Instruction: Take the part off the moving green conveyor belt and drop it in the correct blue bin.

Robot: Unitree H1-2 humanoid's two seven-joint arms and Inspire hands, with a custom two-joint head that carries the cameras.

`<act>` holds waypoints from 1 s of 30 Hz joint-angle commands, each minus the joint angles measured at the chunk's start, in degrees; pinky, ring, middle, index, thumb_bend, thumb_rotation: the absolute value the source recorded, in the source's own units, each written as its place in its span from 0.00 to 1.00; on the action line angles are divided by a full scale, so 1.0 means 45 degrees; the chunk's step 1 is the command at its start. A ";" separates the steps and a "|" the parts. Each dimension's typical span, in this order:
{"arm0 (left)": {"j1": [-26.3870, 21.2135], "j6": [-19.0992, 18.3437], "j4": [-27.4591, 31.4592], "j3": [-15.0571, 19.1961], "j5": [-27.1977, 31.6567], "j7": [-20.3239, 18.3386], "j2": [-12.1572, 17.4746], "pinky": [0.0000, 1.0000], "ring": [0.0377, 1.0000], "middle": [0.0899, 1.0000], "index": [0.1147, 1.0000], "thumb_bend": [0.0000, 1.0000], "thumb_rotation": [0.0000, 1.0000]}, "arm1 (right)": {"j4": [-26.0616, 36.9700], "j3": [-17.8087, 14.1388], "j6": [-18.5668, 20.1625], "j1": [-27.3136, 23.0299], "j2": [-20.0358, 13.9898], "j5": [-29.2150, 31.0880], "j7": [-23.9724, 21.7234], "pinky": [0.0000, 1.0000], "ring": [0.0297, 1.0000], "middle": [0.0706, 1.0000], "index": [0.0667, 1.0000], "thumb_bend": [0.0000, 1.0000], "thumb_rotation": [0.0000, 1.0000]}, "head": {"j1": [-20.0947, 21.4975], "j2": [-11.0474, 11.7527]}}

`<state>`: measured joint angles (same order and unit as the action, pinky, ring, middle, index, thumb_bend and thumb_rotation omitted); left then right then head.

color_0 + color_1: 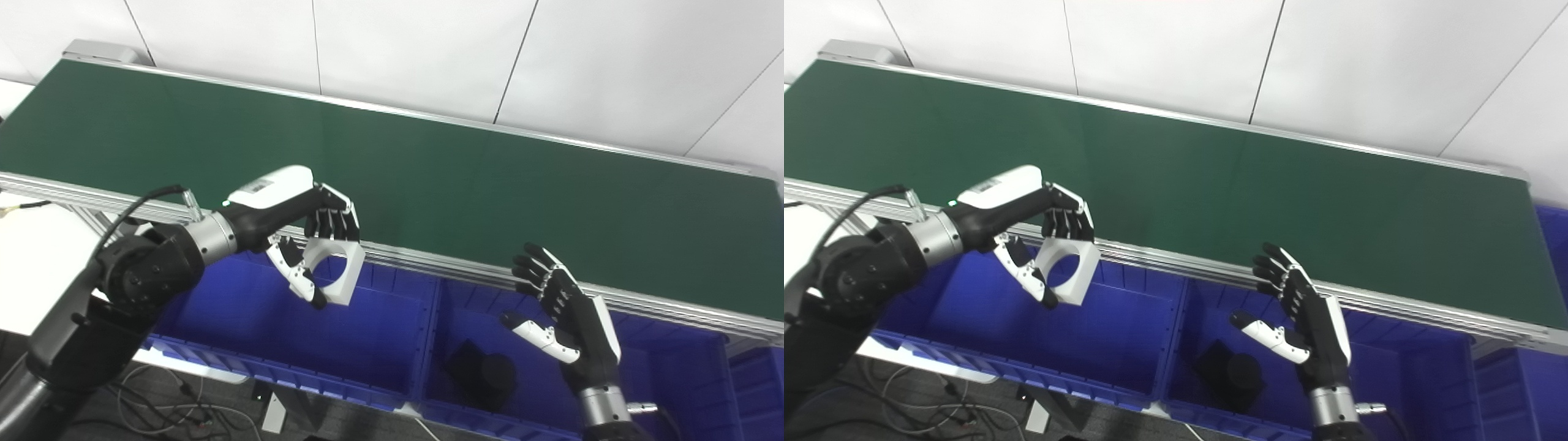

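— Left eye view?
— The left hand [309,236] grips a white block with a round hole [335,269] above the left blue bin [343,343], off the green belt [429,165].
— Right eye view?
— The right hand [1304,318] hangs empty, fingers spread; a dark part [1228,370] in the middle bin [1396,380] is hard to make out.

both head cams look down from above the near side, facing the wall; close range; right eye offset slightly; both share conveyor belt [429,165] and blue bins [1127,343].
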<state>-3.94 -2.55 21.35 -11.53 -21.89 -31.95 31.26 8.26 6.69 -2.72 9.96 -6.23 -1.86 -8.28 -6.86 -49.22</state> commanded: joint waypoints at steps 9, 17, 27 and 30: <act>0.0232 0.1258 -0.1678 -0.0499 -0.0175 0.0857 -0.0763 0.43 0.41 0.44 0.45 0.50 0.00 | 0.0540 -0.0113 -0.0166 0.0151 -0.0015 0.0194 0.0003 0.75 0.80 0.80 0.85 0.81 0.39 | 0.0110 0.0129; 0.0324 0.2045 -0.3549 -0.0659 -0.0246 0.1930 -0.1560 0.41 0.40 0.45 0.45 0.50 0.00 | 0.0658 -0.0191 -0.0150 0.0251 -0.0104 0.0289 -0.0059 0.75 0.80 0.80 0.86 0.81 0.39 | 0.0207 0.0205; -0.0016 0.3624 -0.5453 -0.1403 -0.1202 0.2775 -0.1761 0.38 0.39 0.43 0.46 0.50 0.00 | 0.0795 -0.0184 0.0013 0.0315 -0.0298 0.0296 -0.0156 0.75 0.80 0.80 0.86 0.80 0.39 | 0.0353 0.0216; -0.0142 0.3508 -0.5665 -0.1696 -0.1829 0.2815 -0.1772 0.38 0.39 0.42 0.46 0.50 0.00 | 0.0851 -0.0168 0.0006 0.0325 -0.0341 0.0250 -0.0155 0.74 0.80 0.80 0.86 0.78 0.38 | 0.0338 0.0214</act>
<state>-2.51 11.83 -4.96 -19.13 -29.01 -20.98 22.85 9.40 6.11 -2.70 11.73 -7.42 -1.08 -8.51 -5.27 -48.25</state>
